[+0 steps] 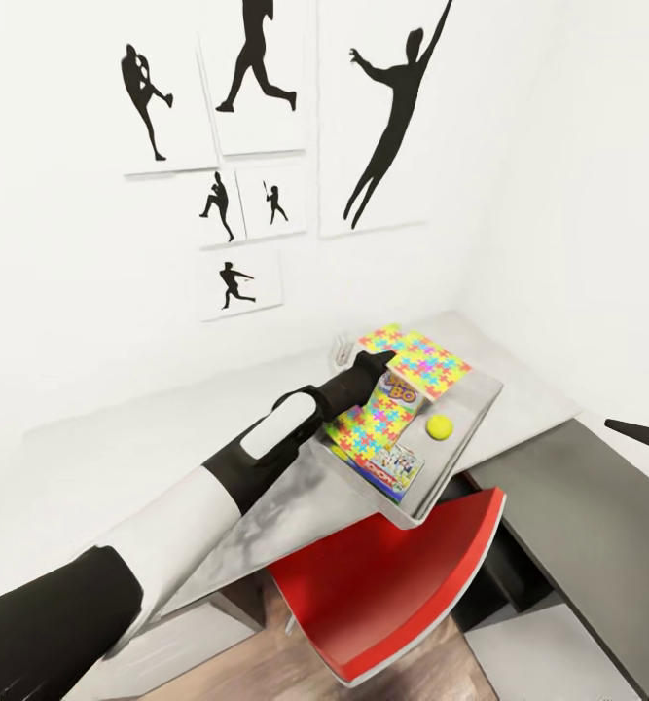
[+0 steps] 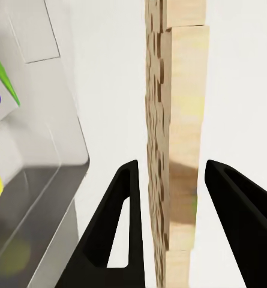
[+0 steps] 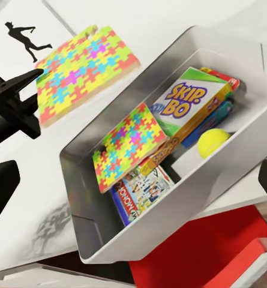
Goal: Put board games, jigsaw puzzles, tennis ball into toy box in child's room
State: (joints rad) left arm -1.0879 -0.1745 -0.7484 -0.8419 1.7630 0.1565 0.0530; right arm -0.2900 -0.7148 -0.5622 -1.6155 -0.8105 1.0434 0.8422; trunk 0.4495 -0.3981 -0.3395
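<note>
Puzzle (image 1: pixel 416 355) – thin, flat, covered in yellow, pink, blue and green interlocking pieces. Held up in the air by the left pincer at the far end of the toy box (image 1: pixel 470 438), near the wall with black baseball silhouettes. Seemingly the one toy left outside the box.

Already inside: Skip-Bo (image 1: pixel 399 385), a second puzzle (image 1: pixel 363 428), Monopoly (image 1: pixel 392 467) and the ball (image 1: pixel 440 425), stacked at loose angles.

Left pincer (image 2: pixel 172 165) closed on the puzzle's edge. Seen from the left wrist, a pale wood-coloured slab edge-on between the two black fingers (image 2: pixel 118 204), probably the puzzle's side, already gripped. Right pincer (image 1: pixel 640 433) off to the side, well apart from the box; impossible to tell whether spread or closed.

Likely light and stiff, like a thin board – little risk of bending, but smooth faces and prone to slipping or swinging if pinched at one corner. Best held across its thickness at the middle of an edge, then carried level and lowered flat onto the pile.
</note>
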